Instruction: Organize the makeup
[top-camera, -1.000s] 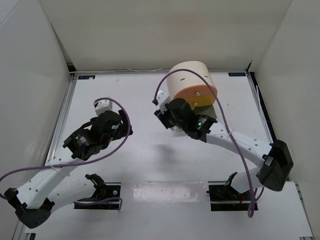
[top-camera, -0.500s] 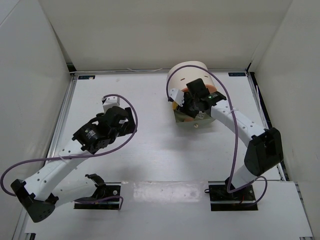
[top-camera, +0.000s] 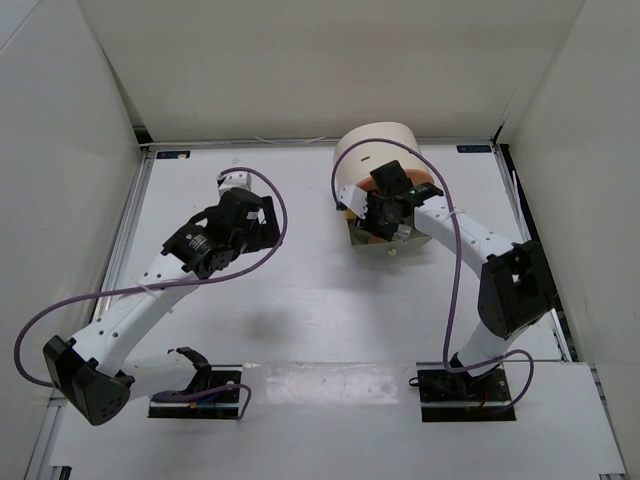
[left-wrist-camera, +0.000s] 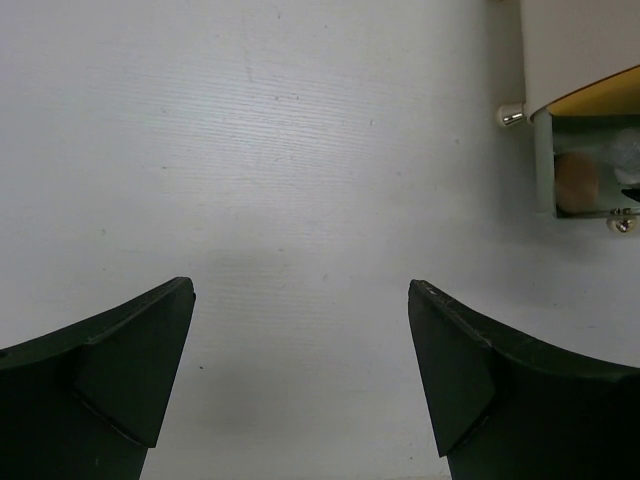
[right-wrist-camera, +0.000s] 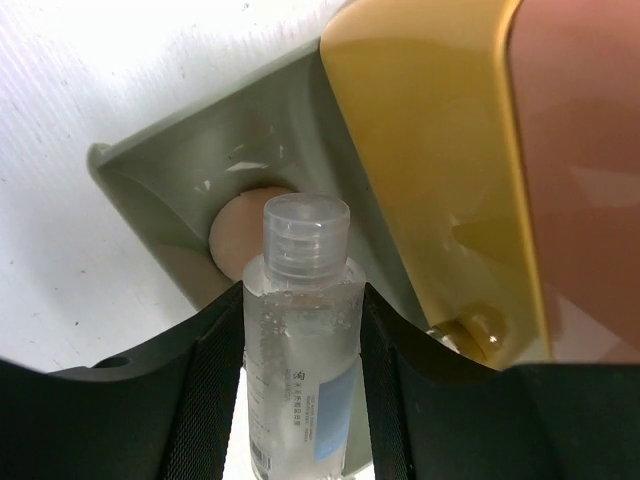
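Right gripper (right-wrist-camera: 300, 300): clenched on the bottle (right-wrist-camera: 300, 345), one dark finger (right-wrist-camera: 210, 380) pressed to each side of its body.
Bottle: clear, with clear liquid, bubbles near the neck, a ribbed clear cap and a label with a pale blue patch. It stands lengthwise between the fingers, cap pointing away from the wrist.
Bottle's place: over the open drawer (right-wrist-camera: 165, 170) at the foot of the box (top-camera: 375, 150). In the right wrist view its cap overlaps the puff (right-wrist-camera: 232, 240). Whether it touches the drawer or the puff cannot be told.
Drawer: grey-green, pulled out from the box toward the arms, its floor glossy.
Puff: peach and round, lying inside the drawer near the side away from the box. It also shows in the left wrist view.
Drawer front (right-wrist-camera: 430, 150): orange-yellow, above the open drawer, with a small shiny knob (right-wrist-camera: 478, 325).
Box: large cream cylinder at the far middle of the counter (top-camera: 300, 300), lying on its side with the drawer face toward the arms.
Left gripper (left-wrist-camera: 300, 290): released, jaws spread wide with nothing between them, only bare white counter below.
Left gripper's place: left of the box and apart from it. The box edge and open drawer sit at the upper right of its wrist view.
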